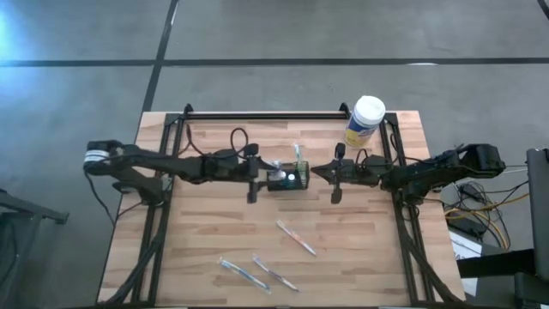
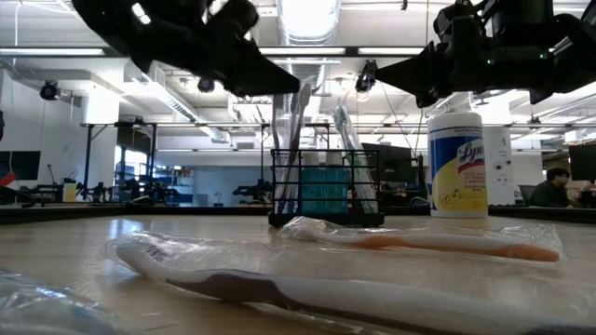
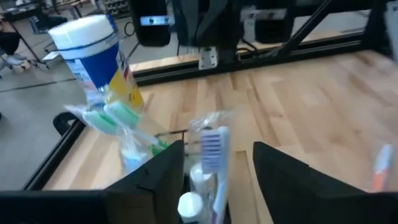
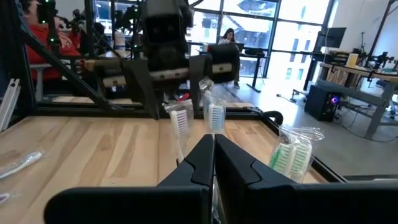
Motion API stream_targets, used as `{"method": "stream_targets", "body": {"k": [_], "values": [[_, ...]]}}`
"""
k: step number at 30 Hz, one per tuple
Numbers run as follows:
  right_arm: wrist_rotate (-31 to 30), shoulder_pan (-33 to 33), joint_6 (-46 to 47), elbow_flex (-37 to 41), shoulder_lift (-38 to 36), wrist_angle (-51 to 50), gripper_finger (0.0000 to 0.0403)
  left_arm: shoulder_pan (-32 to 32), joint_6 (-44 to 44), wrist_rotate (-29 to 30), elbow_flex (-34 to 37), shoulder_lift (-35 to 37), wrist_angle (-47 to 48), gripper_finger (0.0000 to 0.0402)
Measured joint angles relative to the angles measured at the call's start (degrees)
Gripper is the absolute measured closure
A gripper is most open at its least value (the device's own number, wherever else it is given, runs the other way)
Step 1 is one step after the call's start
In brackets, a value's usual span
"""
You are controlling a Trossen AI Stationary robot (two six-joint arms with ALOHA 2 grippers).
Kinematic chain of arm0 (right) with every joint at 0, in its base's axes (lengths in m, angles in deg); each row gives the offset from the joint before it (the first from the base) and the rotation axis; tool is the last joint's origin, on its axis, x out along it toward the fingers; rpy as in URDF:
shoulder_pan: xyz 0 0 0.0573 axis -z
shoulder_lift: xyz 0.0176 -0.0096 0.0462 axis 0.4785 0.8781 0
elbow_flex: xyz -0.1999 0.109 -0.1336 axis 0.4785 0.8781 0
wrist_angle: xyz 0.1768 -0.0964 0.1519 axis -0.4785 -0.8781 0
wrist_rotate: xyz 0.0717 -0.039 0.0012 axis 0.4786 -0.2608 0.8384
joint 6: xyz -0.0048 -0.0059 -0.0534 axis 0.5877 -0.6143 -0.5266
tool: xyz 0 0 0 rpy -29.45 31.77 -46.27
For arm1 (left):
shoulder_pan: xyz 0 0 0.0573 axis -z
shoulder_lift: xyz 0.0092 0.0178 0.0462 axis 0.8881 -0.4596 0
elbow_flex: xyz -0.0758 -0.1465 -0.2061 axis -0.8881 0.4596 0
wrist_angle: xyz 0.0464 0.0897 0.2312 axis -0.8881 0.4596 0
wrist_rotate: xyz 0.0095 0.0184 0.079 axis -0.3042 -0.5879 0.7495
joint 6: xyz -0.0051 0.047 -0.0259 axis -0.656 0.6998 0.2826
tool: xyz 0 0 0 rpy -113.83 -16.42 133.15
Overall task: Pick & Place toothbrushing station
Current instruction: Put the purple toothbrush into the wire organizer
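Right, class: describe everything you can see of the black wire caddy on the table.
The caddy is a small rectangular basket of black wire mesh, standing upright near the table's middle, between the two grippers. Wrapped toothbrushes stand in it, heads up, and something teal shows through the mesh. The left gripper is open beside it; nothing visibly grips the caddy.

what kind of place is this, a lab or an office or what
Probably a robotics lab: a wooden bench with two arms on a concrete floor, long ceiling lights, and more desks with a seated person by big windows.

The black wire-mesh caddy (image 1: 286, 179) stands upright mid-table, toward the far side, holding wrapped toothbrushes (image 2: 346, 154) upright.
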Motion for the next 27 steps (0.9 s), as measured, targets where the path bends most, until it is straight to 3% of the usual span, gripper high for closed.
{"method": "stream_targets", "body": {"k": [10,16,21,27], "values": [[0.0,0.0,0.2,0.0,0.0,0.0,0.0394,0.7,-0.4,-6.8,0.0,19.6,20.0,0.0205],[0.0,0.0,0.6,0.0,0.0,0.0,0.0394,2.5,-0.5,-2.0,2.5,34.3,32.8,0.0281],[0.0,0.0,1.7,0.0,0.0,0.0,0.0394,2.5,-2.5,3.4,11.2,46.3,30.9,0.0384],[0.0,0.0,2.6,0.0,0.1,0.0,0.0394,2.5,-8.7,5.2,23.5,57.1,23.1,0.0397]]}}
